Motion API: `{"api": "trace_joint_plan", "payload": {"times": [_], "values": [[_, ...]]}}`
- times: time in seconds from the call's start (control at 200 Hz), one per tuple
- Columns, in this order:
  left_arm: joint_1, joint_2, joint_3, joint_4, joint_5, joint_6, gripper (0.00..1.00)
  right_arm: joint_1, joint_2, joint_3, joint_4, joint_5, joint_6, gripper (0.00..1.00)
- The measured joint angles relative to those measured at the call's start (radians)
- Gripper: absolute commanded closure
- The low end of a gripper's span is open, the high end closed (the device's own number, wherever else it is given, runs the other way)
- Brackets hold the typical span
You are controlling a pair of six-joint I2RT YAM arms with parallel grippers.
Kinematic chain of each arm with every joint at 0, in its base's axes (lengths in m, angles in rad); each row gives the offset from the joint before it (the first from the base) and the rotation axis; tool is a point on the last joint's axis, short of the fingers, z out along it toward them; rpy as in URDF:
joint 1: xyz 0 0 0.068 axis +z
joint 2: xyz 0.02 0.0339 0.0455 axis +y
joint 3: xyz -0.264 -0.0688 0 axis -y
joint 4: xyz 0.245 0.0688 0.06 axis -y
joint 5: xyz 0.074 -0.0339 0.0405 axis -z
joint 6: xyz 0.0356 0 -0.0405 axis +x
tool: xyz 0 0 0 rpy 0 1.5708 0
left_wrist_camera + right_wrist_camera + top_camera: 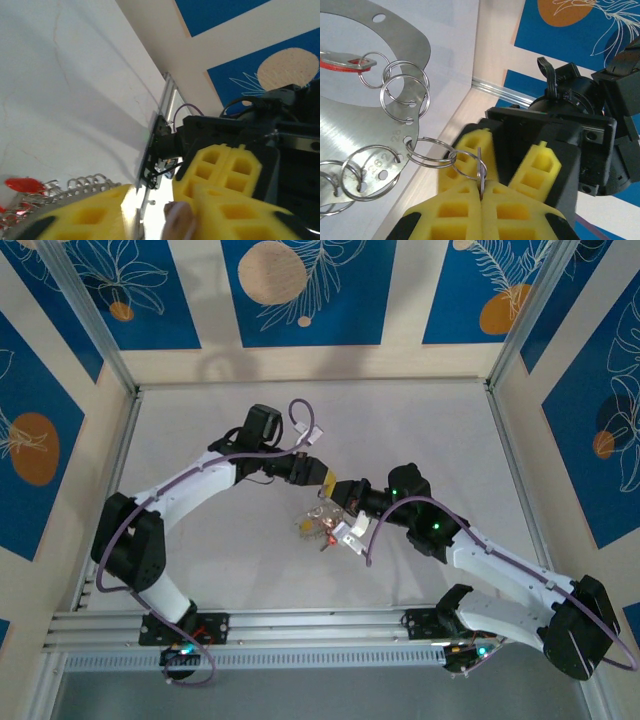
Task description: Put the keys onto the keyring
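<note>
Seen from above, two robot arms meet over the middle of the white table [220, 440]; the left gripper [328, 480] and right gripper [345, 530] flank the wide silver metal keyring [318, 520] and its tiny coloured-head keys [305, 527]. At the left wrist, that gripper's yellow fingers [85, 217] stand apart; a red-headed key [22, 184] and small wire split rings [87, 181] sit at lower left. At the right wrist, the right gripper's jaws are pressed together, pinching a thin silver key blade [480, 172] hung on a split ring; the keyring fills the left side.
</note>
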Motion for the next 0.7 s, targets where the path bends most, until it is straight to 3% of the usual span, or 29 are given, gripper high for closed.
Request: {"api": "trace_joint_plan", "payload": {"times": [0.24, 0.41, 0.575, 0.7], "values": [[0.002, -0.001, 0.010, -0.002, 0.041, -0.004, 1.00, 0.000, 0.000, 0.000, 0.003, -0.010, 0.026, 1.00], [0.006, -0.001, 0.012, -0.008, 0.057, 0.012, 1.00, -0.001, -0.001, 0.000, 0.008, -0.016, 0.035, 1.00], [0.006, -0.010, 0.028, -0.025, 0.059, 0.045, 1.00, -0.008, -0.001, -0.002, 0.021, -0.019, 0.055, 0.72], [0.008, -0.016, 0.080, -0.081, 0.039, 0.096, 1.00, -0.020, -0.009, -0.002, 0.036, -0.021, 0.066, 0.67]]}}
